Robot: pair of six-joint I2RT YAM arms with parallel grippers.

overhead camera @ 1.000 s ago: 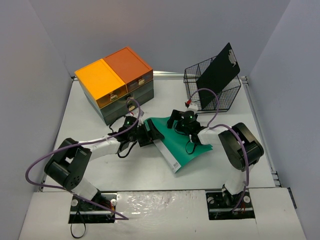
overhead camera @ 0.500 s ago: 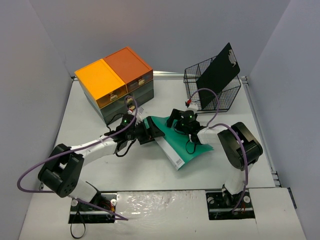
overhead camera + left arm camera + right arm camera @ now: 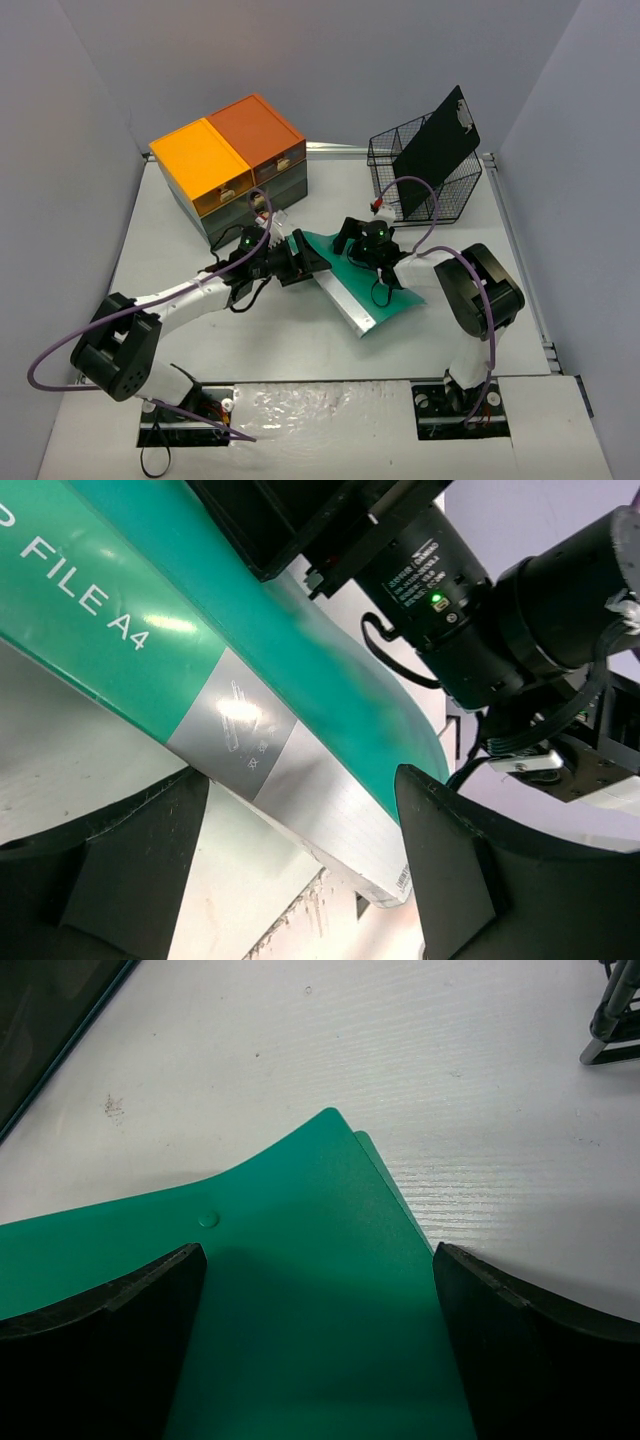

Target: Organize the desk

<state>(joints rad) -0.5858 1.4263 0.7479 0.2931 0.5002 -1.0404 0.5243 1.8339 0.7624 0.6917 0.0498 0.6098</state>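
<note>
L gripper (image 3: 308,262) holding green folder (image 3: 345,272) by spine, R gripper (image 3: 315,1260) open over corner.

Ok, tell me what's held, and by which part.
The green folder: left gripper holding it by the silver spine, right gripper open over its corner.

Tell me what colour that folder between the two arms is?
The folder is teal green with a silver spine strip, clearest in the left wrist view.

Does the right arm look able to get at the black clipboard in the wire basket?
Probably yes: the black clipboard sticks up out of the wire basket just beyond the right end effector, and nothing shows between them.
</note>
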